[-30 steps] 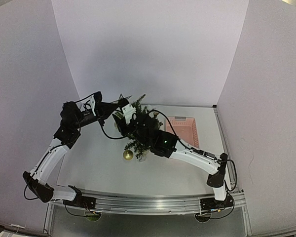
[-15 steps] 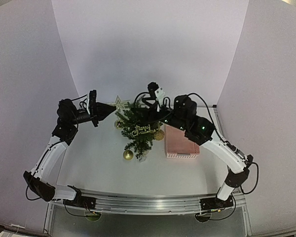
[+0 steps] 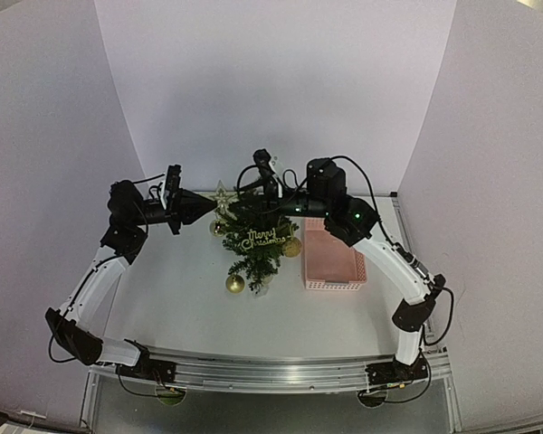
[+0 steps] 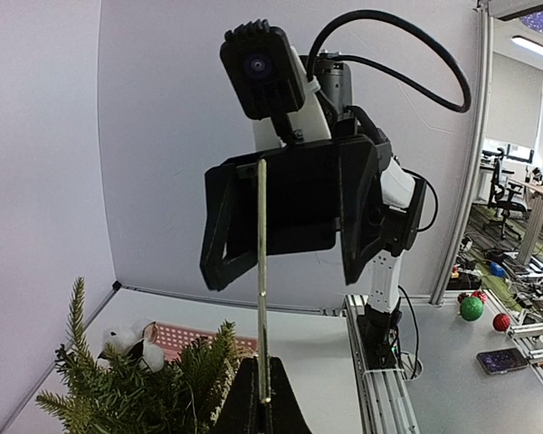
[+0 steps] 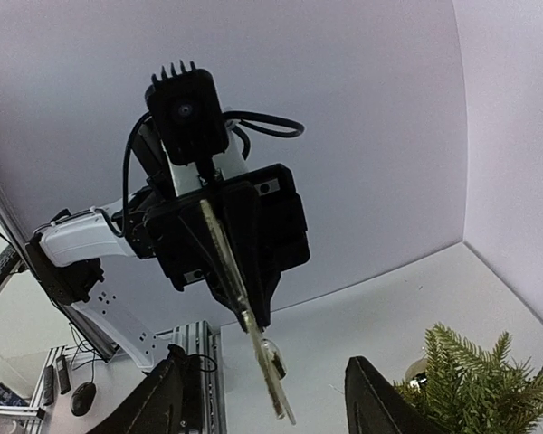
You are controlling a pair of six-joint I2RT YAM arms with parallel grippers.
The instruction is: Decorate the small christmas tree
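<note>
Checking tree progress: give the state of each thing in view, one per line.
left fingers: shut on the gold star, near the treetop.
right fingers: open, empty.
small christmas tree: upright, star not yet on it.
Merry Christmas sign: hung on the tree.
right gold bauble: hung on the tree.
pink basket: upright, right of the tree.

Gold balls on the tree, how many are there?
3 gold balls: one low in front, one at right by the pink basket, one upper left; tree branches may hide more.

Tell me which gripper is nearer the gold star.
Left. The left gripper is shut on the gold star, holding its edge; the right gripper faces it from the opposite side, open.
</note>
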